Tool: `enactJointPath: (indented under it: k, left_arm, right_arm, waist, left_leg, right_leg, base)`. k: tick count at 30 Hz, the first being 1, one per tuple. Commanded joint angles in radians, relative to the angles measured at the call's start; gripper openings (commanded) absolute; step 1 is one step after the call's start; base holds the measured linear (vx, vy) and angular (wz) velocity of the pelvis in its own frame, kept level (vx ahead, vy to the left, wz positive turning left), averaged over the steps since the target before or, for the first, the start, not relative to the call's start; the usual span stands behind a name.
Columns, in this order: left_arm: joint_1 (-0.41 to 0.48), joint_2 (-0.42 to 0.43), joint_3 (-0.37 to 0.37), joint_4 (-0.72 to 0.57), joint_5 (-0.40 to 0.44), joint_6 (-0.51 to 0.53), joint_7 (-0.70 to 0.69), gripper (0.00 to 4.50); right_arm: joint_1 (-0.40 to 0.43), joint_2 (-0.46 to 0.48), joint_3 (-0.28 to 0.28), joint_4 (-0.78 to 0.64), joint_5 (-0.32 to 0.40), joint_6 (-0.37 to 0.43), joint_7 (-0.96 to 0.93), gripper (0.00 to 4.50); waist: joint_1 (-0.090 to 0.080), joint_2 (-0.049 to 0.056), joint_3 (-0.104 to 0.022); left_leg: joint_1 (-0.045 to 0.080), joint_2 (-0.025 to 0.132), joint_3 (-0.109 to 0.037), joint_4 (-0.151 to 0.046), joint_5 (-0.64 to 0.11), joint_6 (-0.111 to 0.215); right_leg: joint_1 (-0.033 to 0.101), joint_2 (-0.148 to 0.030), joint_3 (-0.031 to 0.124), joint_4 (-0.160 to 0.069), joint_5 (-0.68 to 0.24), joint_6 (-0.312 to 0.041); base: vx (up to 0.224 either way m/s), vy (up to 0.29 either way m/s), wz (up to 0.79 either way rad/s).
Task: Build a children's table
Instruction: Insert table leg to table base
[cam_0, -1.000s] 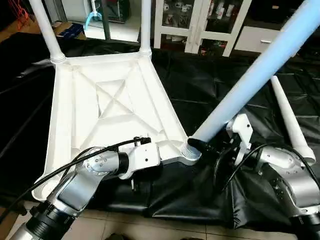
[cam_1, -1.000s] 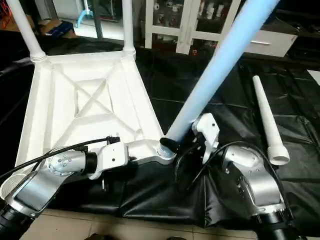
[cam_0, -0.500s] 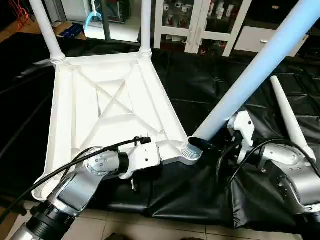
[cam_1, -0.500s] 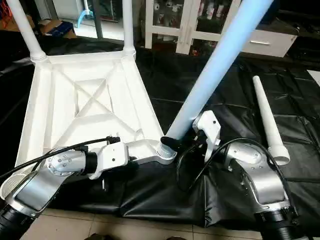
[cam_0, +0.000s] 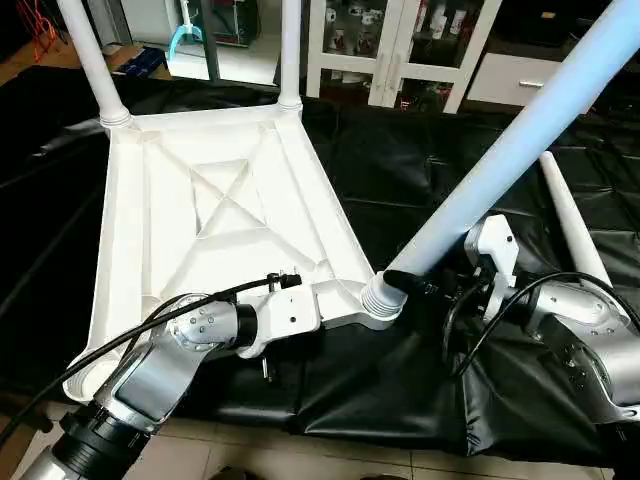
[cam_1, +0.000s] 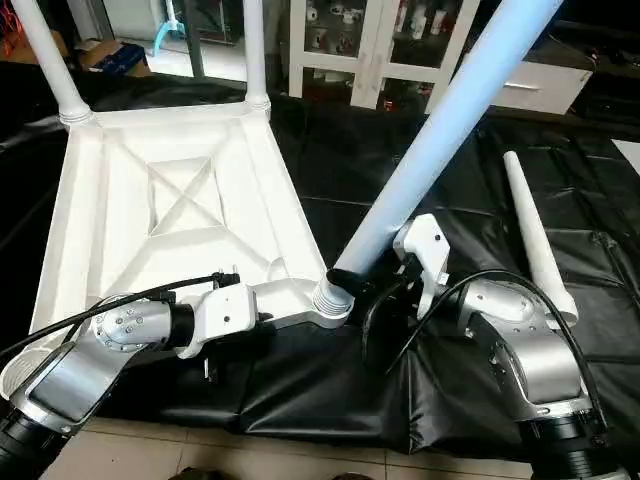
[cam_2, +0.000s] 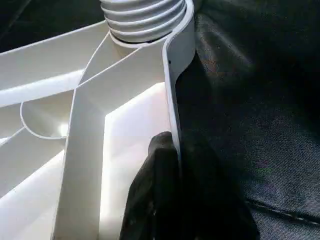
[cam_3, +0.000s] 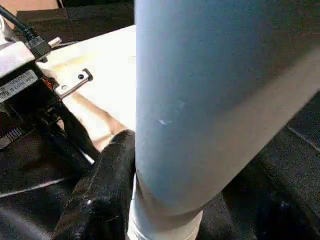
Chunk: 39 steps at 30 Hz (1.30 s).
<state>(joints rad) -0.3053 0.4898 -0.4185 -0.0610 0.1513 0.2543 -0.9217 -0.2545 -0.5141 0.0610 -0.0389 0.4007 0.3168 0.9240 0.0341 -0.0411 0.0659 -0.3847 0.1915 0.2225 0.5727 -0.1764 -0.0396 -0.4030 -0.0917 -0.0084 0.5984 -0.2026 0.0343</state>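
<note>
Fingers (cam_2: 165, 195) of the left gripper (cam_2: 177, 200) pinch the near rim of the white square plastic tabletop (cam_0: 200, 230), which lies underside up, X-ribs showing, on a black crinkled sheet (cam_0: 400, 180). Black fingers (cam_3: 107, 185) of the right gripper (cam_1: 370, 290) are clamped around the base of a long tapered white tube leg (cam_0: 500, 160) that leans out of the near corner socket (cam_0: 380, 300). Two more legs (cam_0: 90, 60) stand upright in the far sockets, and a fourth (cam_1: 535, 240) lies loose on the sheet beside the right arm.
</note>
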Motion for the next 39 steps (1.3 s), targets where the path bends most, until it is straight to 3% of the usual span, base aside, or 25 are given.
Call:
enactJointPath:
  k: [1,6,11,22,28,39]
  left_arm:
    - [0.031,-0.01,-0.022,0.035,-0.01,-0.012,0.004,0.0]
    - [0.032,-0.011,-0.021,0.034,-0.01,-0.01,0.003,0.0]
    - [0.035,-0.011,-0.021,0.031,-0.011,-0.004,0.001,0.0]
    - [0.035,-0.019,-0.025,0.027,-0.023,-0.01,-0.009,0.0]
    - [0.033,-0.021,-0.031,0.024,-0.022,-0.009,-0.017,0.0]
    - [0.032,-0.034,-0.038,0.009,-0.03,-0.006,-0.028,0.0]
  right_arm:
    - [-0.012,-0.013,-0.025,-0.028,0.018,0.012,0.001,2.17]
    - [-0.018,-0.021,-0.028,-0.02,0.029,0.027,0.02,1.87]
    - [-0.025,-0.051,-0.019,-0.01,0.045,0.06,0.072,1.84]
    - [-0.097,-0.105,0.024,0.102,0.037,0.093,0.201,1.84]
    - [-0.131,-0.128,0.071,0.168,-0.004,0.068,0.267,1.84]
    - [-0.223,-0.031,0.103,0.295,-0.049,-0.023,0.258,1.84]
  waist:
    - [0.001,-0.023,-0.044]
    - [0.001,-0.025,-0.043]
    - [0.0,-0.031,-0.041]
    - [-0.002,-0.03,-0.036]
    - [-0.003,-0.031,-0.036]
    - [-0.005,-0.028,-0.036]
  left_leg:
    - [0.022,0.038,-0.021,-0.053,-0.115,0.101]
    - [0.023,0.039,-0.021,-0.052,-0.116,0.102]
    - [0.023,0.04,-0.021,-0.052,-0.122,0.102]
    - [0.023,0.04,-0.021,-0.051,-0.141,0.099]
    - [0.022,0.04,-0.021,-0.05,-0.138,0.105]
    - [0.023,0.04,-0.02,-0.051,-0.14,0.098]
  right_leg:
    - [0.027,-0.031,0.021,-0.056,-0.091,-0.211]
    - [0.027,-0.031,0.021,-0.056,-0.098,-0.211]
    - [0.026,-0.032,0.021,-0.057,-0.12,-0.206]
    - [0.023,-0.034,0.022,-0.06,-0.149,-0.213]
    - [0.023,-0.034,0.021,-0.059,-0.14,-0.223]
    - [0.021,-0.032,0.02,-0.057,-0.129,-0.238]
  base:
    - [0.0,0.0,0.0]
    - [0.0,0.0,0.0]
    - [0.0,0.0,0.0]
    - [0.0,0.0,0.0]
    - [0.0,0.0,0.0]
    - [0.0,0.0,0.0]
